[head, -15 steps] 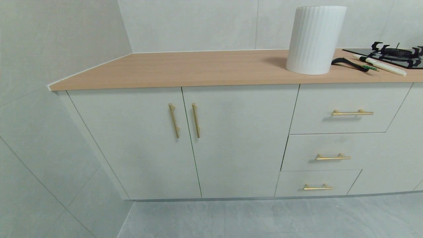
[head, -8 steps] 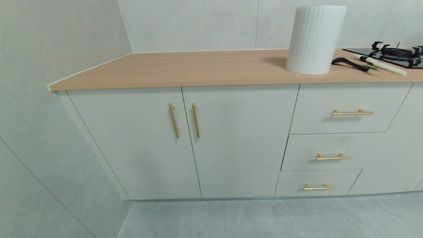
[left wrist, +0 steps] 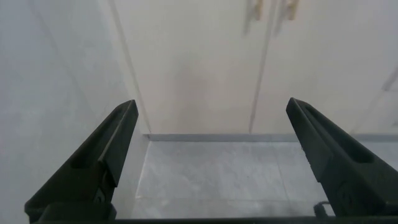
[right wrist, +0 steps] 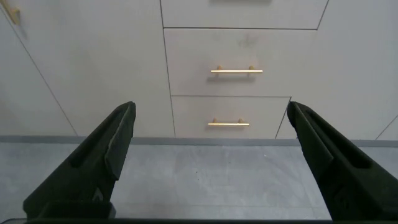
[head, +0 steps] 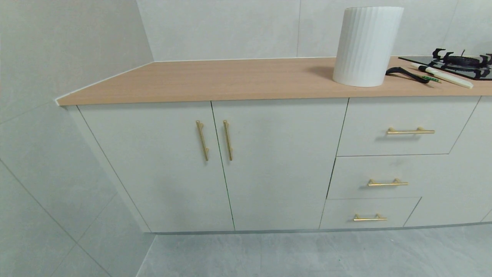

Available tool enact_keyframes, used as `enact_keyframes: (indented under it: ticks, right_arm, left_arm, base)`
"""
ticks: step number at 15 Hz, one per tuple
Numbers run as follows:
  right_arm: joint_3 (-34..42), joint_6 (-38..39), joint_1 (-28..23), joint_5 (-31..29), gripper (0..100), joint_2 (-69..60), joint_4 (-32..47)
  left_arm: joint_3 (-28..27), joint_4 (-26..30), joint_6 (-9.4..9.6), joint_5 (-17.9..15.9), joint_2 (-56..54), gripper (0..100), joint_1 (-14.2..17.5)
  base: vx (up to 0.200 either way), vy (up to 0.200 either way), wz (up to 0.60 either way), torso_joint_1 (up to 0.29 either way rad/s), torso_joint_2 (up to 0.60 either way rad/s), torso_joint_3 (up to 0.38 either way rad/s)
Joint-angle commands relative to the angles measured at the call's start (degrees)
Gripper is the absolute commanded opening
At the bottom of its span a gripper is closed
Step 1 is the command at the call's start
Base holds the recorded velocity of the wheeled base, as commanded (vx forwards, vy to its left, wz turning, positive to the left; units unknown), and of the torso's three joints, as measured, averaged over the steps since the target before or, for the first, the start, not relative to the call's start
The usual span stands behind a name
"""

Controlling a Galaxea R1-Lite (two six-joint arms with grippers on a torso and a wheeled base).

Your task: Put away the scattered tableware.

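On the wooden countertop [head: 215,80] at the far right lie a black utensil [head: 404,72], green-tipped chopsticks [head: 430,79] and a white utensil [head: 447,77], just beside a tall white ribbed container [head: 366,46]. My left gripper [left wrist: 211,115] hangs low and open, facing the base of the double cabinet doors, nothing between its fingers. My right gripper [right wrist: 211,115] is also low and open, facing the lower drawers with gold handles [right wrist: 236,70].
A black gas hob [head: 459,63] sits at the counter's right end. Below are two cabinet doors with vertical gold handles [head: 202,140] and three drawers [head: 409,131]. A tiled wall closes the left side; grey floor [head: 307,254] lies in front.
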Motion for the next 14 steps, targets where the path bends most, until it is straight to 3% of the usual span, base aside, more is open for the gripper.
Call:
enact_keyframes:
  ticks: [1,3,11,14]
  right_arm:
    - [0.0,0.0,0.0,0.2,100,0.1,0.1]
    - [0.0,0.0,0.0,0.1,100,0.1,0.1]
    - [0.0,0.1,0.0,0.2,100,0.1,0.1]
    - [0.0,0.2,0.0,0.2,100,0.1,0.1]
  left_arm:
    - [0.0,0.1,0.34,-0.9,0.1,100,-0.1]
    - [0.0,0.1,-0.80,-0.9,0.0,100,-0.1]
    - [0.0,0.1,-0.80,-0.9,0.0,100,-0.1]
    - [0.0,0.1,-0.80,-0.9,0.0,100,-0.1]
  base:
    - [0.000,0.000,0.00,0.000,0.00,0.000]
    - [0.000,0.000,0.00,0.000,0.00,0.000]
    - [0.000,0.000,0.00,0.000,0.00,0.000]
    - [0.000,-0.200,0.00,0.006,0.01,0.001]
